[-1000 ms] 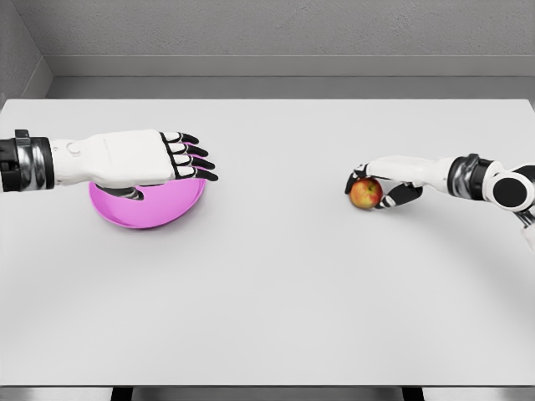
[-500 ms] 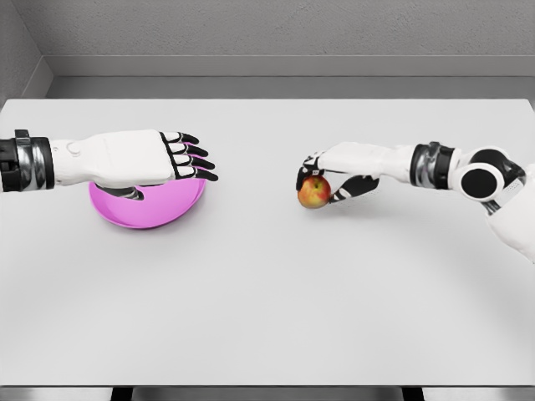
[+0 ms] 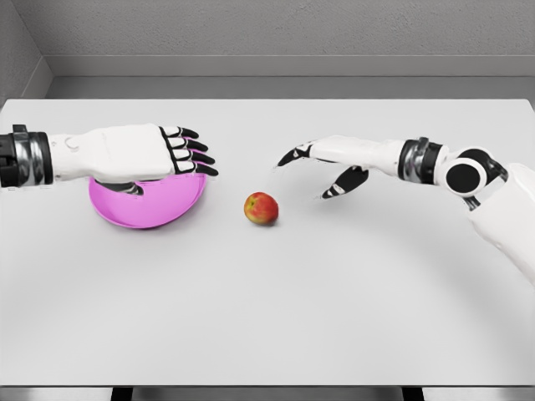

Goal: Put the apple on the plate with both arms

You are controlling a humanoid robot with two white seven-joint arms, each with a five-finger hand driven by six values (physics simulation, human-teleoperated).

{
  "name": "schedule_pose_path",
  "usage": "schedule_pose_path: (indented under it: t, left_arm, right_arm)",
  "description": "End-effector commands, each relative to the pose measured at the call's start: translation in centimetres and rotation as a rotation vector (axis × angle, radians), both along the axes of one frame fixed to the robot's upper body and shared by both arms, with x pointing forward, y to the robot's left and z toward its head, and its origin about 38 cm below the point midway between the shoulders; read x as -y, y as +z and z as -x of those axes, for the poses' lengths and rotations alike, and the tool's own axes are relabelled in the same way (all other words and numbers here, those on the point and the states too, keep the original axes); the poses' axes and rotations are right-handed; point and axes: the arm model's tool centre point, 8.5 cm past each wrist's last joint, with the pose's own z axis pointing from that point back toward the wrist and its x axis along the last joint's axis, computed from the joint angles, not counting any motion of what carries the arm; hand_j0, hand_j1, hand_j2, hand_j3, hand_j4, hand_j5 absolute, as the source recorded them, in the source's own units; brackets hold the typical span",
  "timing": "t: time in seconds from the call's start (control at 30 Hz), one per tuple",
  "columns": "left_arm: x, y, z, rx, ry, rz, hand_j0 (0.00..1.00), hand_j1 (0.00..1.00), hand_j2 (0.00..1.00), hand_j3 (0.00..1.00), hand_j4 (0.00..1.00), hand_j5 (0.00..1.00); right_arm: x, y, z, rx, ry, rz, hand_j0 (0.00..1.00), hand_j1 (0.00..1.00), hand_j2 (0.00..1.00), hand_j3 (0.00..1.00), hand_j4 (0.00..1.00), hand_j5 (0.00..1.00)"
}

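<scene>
A red-and-yellow apple point(image 3: 262, 208) lies loose on the white table, between the two hands and just right of the plate. The pink plate point(image 3: 159, 209) sits at the left, partly covered by my left hand point(image 3: 191, 154), which hovers flat over it with its fingers stretched out and holding nothing. My right hand point(image 3: 318, 171) reaches in from the right and hangs up and to the right of the apple. Its fingers are spread and touch nothing.
The white table point(image 3: 267, 292) spans the whole view, with its front edge near the bottom. A grey wall runs behind its far edge.
My right hand carried the apple leftward across the table, then let it go. The apple now lies near the plate. The left hand has barely moved.
</scene>
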Motion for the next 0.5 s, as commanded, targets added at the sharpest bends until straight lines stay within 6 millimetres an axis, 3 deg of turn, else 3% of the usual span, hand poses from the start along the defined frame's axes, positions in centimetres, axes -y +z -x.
schedule_pose_path:
  t: [0.0,0.07,0.1,0.17,0.23,0.47]
  left_arm:
    - [0.8,-0.2,0.0,-0.007,-0.017,0.015,1.0,1.0,1.0,1.0,1.0,1.0]
    - [5.8,0.7,-0.2,0.019,-0.121,0.083,1.0,1.0,1.0,1.0,1.0,1.0]
    - [8.4,0.0,0.0,0.002,-0.173,0.064,1.0,1.0,1.0,1.0,1.0,1.0]
    - [11.5,-1.9,0.7,-0.029,-0.238,0.013,1.0,1.0,1.0,1.0,1.0,1.0]
    - [12.6,-2.8,0.3,-0.032,-0.242,-0.001,1.0,1.0,1.0,1.0,1.0,1.0]
    - [12.2,-3.4,-0.3,-0.012,-0.215,-0.04,1.0,1.0,1.0,1.0,1.0,1.0]
  right_arm:
    - [5.1,3.5,-0.9,0.085,-0.087,-0.036,1.0,1.0,1.0,1.0,1.0,1.0]
    - [8.7,4.7,-0.4,0.135,-0.117,-0.045,1.0,1.0,1.0,1.0,1.0,1.0]
    - [10.1,4.9,-0.1,0.153,-0.113,-0.045,1.0,1.0,1.0,1.0,1.0,1.0]
    - [11.3,4.3,0.2,0.158,-0.109,-0.053,1.0,1.0,1.0,1.0,1.0,1.0]
    - [11.3,4.0,0.4,0.156,-0.103,-0.053,1.0,1.0,1.0,1.0,1.0,1.0]
    - [11.3,3.8,0.4,0.154,-0.098,-0.052,1.0,1.0,1.0,1.0,1.0,1.0]
